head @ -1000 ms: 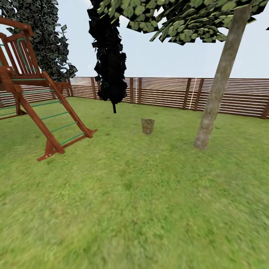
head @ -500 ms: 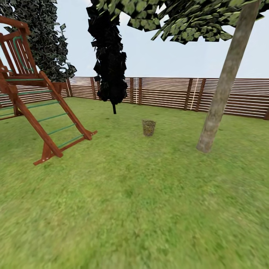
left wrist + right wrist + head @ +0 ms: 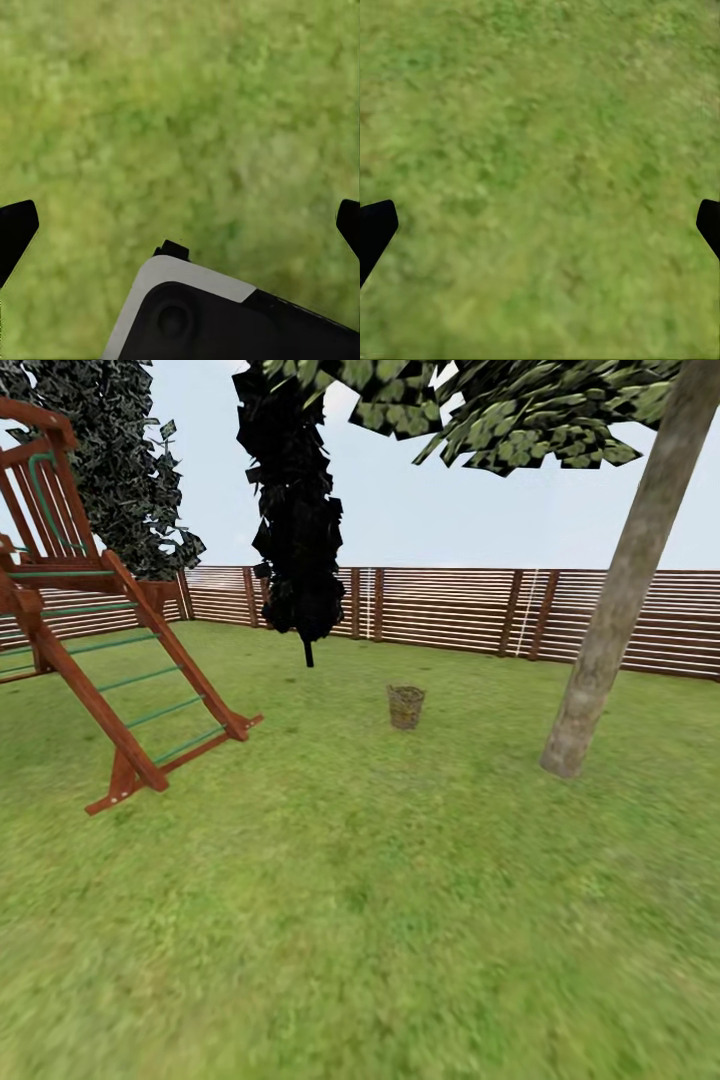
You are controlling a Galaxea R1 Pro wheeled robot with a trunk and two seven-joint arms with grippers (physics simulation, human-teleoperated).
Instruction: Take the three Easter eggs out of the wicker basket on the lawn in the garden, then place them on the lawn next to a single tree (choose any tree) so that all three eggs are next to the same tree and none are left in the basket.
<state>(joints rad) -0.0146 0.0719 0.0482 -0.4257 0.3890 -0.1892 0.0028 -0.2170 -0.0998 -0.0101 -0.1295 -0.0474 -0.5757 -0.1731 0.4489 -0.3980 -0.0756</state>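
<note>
Slat fence [image 3: 450,610] is ringing the grass; red-brown play tower [image 3: 90,630] is standing left, black cypress [image 3: 297,510] behind, pale sky [image 3: 450,520] showing overhead.

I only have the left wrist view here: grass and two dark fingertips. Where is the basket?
Observer: On the head view the wicker basket stands upright on the lawn, far ahead.
Operator: Any tree close to it?
Observer: Yes, a pale-trunked tree rises to the basket's right, apart from it.
Operator: And the right end effector?
Observer: The right end effector is open over bare grass, holding nothing.
</note>
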